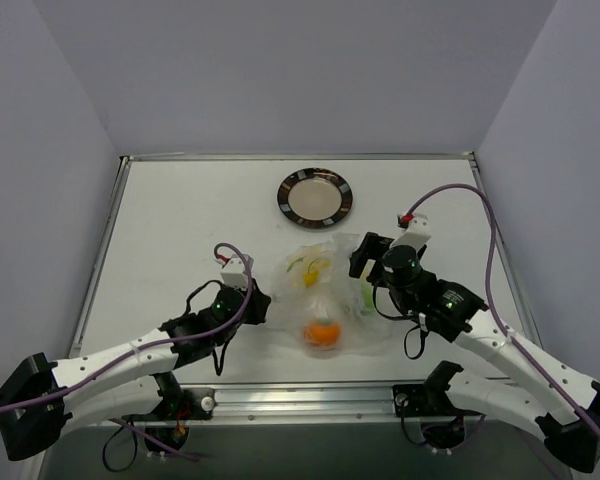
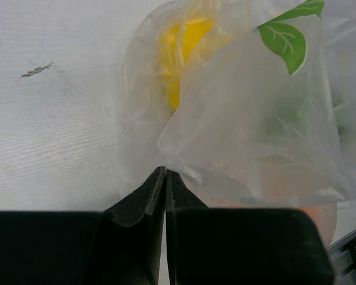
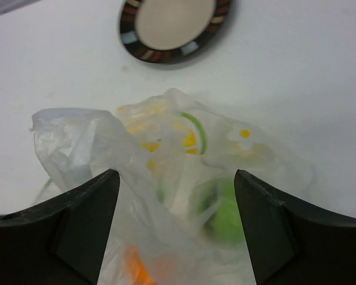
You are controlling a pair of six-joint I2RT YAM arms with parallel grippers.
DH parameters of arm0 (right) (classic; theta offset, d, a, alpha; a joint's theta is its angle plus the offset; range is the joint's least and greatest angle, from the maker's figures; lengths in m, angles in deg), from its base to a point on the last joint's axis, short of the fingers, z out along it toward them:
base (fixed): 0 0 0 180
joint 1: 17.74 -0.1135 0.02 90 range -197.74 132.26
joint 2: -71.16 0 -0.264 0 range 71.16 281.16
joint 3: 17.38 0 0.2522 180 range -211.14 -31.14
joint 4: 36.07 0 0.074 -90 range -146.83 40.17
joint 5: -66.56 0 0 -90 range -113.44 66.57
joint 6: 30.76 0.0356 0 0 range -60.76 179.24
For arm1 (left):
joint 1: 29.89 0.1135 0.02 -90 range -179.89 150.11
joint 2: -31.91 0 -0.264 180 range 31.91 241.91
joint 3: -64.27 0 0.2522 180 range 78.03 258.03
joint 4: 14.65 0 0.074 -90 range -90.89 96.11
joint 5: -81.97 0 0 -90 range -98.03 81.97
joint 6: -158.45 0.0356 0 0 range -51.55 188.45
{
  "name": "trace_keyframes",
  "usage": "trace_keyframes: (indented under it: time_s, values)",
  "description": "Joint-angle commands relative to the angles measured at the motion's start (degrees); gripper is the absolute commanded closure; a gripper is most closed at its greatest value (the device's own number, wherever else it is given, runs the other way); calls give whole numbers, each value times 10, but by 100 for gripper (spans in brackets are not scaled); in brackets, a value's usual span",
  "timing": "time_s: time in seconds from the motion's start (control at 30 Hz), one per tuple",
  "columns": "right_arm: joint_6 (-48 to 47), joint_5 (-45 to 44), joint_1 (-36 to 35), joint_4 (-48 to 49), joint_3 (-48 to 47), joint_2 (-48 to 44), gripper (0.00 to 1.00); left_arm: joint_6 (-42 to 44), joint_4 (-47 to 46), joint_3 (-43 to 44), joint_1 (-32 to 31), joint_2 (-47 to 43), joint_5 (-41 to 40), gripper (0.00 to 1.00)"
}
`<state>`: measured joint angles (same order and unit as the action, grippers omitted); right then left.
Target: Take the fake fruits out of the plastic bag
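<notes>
The left gripper is pressed closed, its tips touching the near edge of the plastic bag; whether film is caught between them I cannot tell. The right gripper gapes wide above the crumpled bag. Inside lie the green fruit between its fingers, the orange fruit nearer, and the yellow fruit beyond the left tips.

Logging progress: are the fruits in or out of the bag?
In: the orange fruit, yellow fruit and green fruit show through the plastic bag.
</notes>
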<state>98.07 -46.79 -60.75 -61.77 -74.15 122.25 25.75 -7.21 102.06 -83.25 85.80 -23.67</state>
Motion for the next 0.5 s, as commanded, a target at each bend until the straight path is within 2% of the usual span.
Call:
trace_keyframes:
  time_s: [0.0, 0.03, 0.07, 0.1, 0.17, 0.23, 0.27, 0.33, 0.37, 0.47]
  values:
    - [-24, -36, -67, -32, -56, -9, 28, -8, -31, 32, -2, -12, 3, 98]
    - [-19, -45, -80, -31, -64, -4, 32, -8, -29, 33, -2, -12, 2, 98]
    - [-17, -47, -90, -31, -81, 3, 44, -7, -28, 34, -3, -12, 3, 98]
    - [-17, -47, -98, -28, -88, 28, 49, -7, -28, 34, -3, -13, 2, 98]
    - [-19, -53, -125, -27, -111, 63, 52, -5, -25, 36, -3, -14, 1, 98]
    - [-15, -91, -177, -30, -122, 96, 50, -4, -18, 38, -3, -18, -3, 98]
    - [-7, -146, -196, -32, -125, 100, 43, -3, -17, 40, -3, -19, -4, 98]
    - [4, -195, -223, -42, -135, 95, 32, -1, -13, 42, -3, -25, -5, 98]
    - [2, -205, -235, -47, -138, 89, 25, -1, -12, 42, -3, -26, -6, 98]
    - [-9, -167, -241, -47, -144, 82, 13, -1, -9, 47, -3, -25, -2, 98]
